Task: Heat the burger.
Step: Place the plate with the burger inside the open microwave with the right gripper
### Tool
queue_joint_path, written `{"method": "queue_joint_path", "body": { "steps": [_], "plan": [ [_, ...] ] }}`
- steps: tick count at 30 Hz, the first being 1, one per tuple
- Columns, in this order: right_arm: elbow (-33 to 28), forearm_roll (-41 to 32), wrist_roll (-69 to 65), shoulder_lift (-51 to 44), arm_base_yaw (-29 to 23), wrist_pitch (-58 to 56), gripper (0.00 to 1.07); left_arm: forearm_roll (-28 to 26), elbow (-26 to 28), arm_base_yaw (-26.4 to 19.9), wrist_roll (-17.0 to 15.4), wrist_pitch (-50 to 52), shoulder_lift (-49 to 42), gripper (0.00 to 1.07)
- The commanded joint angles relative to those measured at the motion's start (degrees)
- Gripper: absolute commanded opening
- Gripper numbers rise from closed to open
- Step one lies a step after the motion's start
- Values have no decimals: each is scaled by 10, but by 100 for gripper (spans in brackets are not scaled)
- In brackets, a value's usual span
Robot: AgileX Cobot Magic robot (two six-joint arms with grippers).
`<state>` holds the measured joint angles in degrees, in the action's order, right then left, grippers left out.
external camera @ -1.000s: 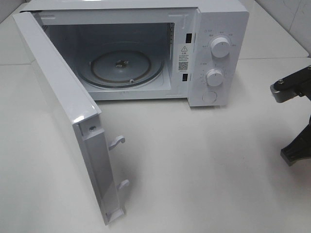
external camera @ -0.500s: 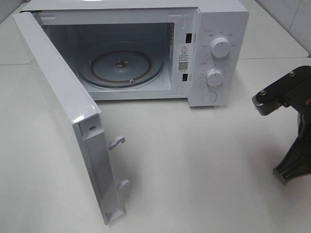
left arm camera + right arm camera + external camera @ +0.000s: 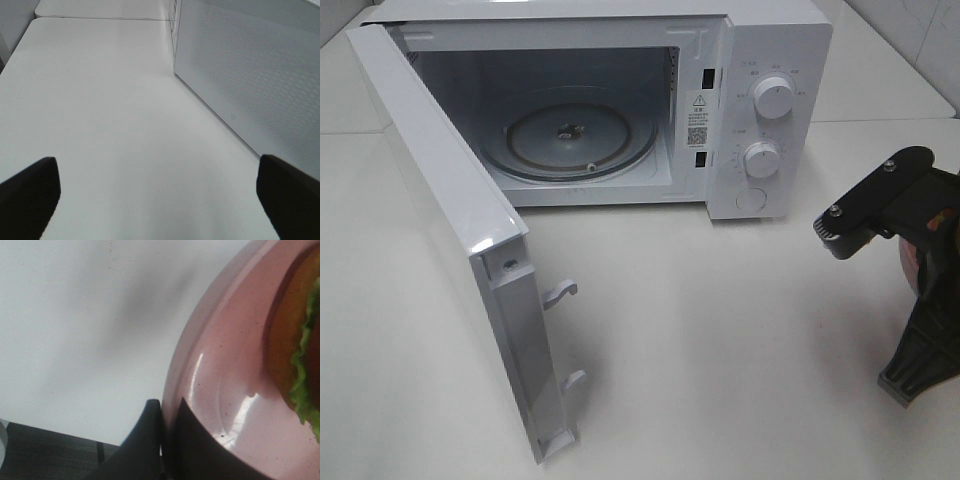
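Right wrist view: the pink plate (image 3: 220,390) under the burger (image 3: 286,340) is pinched at its rim by the right gripper (image 3: 167,412), at 4 o'clock from the microwave (image 3: 770,50).

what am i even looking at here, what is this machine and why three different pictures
It is a robot with two arms, each ending in a two-finger hand. The wide picture comes from a camera mounted high, looking down on a white table with a microwave, its door swung open and the glass turntable bare. The other two come from cameras on the wrists. The left hand is open over the table, holding nothing. The right hand is shut on the rim of a pink plate that carries the burger, which is meant to be heated.
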<state>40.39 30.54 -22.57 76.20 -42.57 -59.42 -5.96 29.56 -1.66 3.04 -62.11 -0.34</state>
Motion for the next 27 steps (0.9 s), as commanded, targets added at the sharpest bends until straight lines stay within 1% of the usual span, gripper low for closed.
{"method": "queue_joint_path", "body": {
  "steps": [1, 7, 10, 16, 18, 21, 22, 24, 26, 27],
  "plan": [
    [0, 50, 45, -3, -1, 9, 0, -5, 0, -2, -3, 9, -2, 100],
    [0, 78, 78, -3, -1, 29, 0, -5, 0, -2, -3, 9, -2, 100],
    [0, 77, 103, -3, -1, 35, 0, -5, 0, -2, -3, 9, -2, 100],
    [0, 74, 104, -3, -2, 33, 0, -5, 0, -2, -3, 9, -2, 100],
    [0, 73, 104, -3, -24, 29, 0, -5, 0, -2, -3, 9, -2, 100],
    [0, 73, 104, -3, -32, 29, 0, -5, 0, -2, -3, 9, -2, 100],
    [0, 73, 104, -3, -49, 32, 0, -5, 0, -2, -3, 9, -2, 100],
    [0, 73, 104, -3, -56, 33, 0, -5, 0, -2, -3, 9, -2, 100],
    [0, 73, 104, -3, -81, 35, 0, -5, 0, -2, -3, 9, -2, 100],
    [0, 73, 104, -3, -81, 35, 0, -5, 0, -2, -3, 9, -2, 100]
  ]
}}
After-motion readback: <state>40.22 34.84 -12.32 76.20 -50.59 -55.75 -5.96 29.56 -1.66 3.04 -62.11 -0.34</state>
